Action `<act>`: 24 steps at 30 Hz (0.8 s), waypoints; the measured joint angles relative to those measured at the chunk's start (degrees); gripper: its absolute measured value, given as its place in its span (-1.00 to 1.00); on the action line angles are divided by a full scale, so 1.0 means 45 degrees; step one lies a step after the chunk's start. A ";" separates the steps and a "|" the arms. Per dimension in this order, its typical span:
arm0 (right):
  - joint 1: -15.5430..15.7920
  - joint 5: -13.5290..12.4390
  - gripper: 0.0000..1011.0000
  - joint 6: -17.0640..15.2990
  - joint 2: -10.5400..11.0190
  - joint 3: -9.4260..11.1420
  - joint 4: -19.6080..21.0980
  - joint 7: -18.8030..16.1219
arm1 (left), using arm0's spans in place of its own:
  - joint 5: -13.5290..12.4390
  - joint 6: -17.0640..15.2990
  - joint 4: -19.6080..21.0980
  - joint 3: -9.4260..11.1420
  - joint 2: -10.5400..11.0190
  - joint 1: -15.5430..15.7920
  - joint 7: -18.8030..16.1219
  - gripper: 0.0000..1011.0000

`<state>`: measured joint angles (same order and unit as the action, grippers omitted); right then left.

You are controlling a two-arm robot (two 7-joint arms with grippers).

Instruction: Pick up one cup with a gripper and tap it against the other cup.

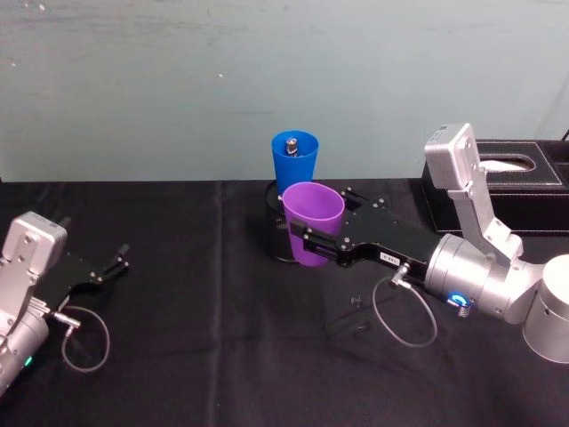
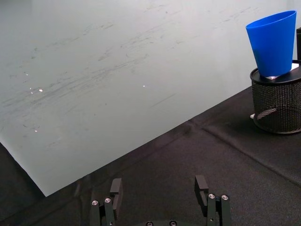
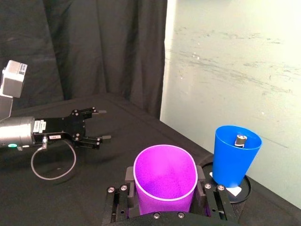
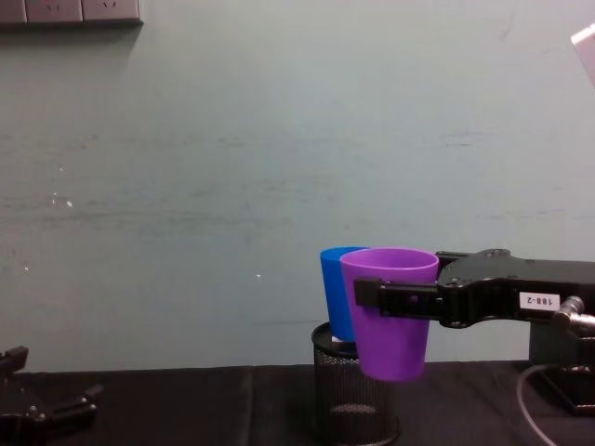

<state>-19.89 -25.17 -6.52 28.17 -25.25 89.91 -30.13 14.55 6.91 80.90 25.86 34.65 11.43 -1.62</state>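
Observation:
My right gripper (image 1: 307, 238) is shut on the purple cup (image 1: 313, 212), one finger on each side, and holds it upright above the black table. The blue cup (image 1: 294, 160) stands just behind it, standing on the flat top of an upturned black mesh pen holder (image 4: 349, 401). In the right wrist view a narrow gap shows between the purple cup (image 3: 164, 162) and the blue cup (image 3: 235, 157). In the chest view the purple cup (image 4: 390, 311) hides part of the blue cup (image 4: 333, 288). My left gripper (image 1: 120, 261) rests open at the far left, holding nothing.
A small metal piece (image 3: 240, 140) stands inside the blue cup. A black tissue box (image 1: 511, 189) sits at the back right, behind my right arm. Cable loops (image 1: 404, 316) hang from both wrists. A pale wall closes off the table's far edge.

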 joint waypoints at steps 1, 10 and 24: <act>0.0004 0.0000 0.43 0.0006 -0.0001 0.0002 -0.0001 -0.0002 | 0.0001 0.0000 0.0000 -0.0001 0.0000 0.0000 0.0000 0.98; 0.0039 0.0009 0.43 0.0061 -0.0008 0.0026 -0.0014 -0.0012 | 0.0000 0.0000 0.0000 0.0000 0.0000 0.0000 0.0000 0.98; 0.0063 0.0023 0.43 0.0100 -0.0020 0.0048 -0.0030 -0.0045 | 0.0000 0.0000 0.0000 -0.0001 0.0000 0.0000 0.0000 0.98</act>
<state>-19.61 -25.06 -6.07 28.08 -25.04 89.77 -30.33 14.55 6.90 80.90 25.86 34.65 11.43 -1.62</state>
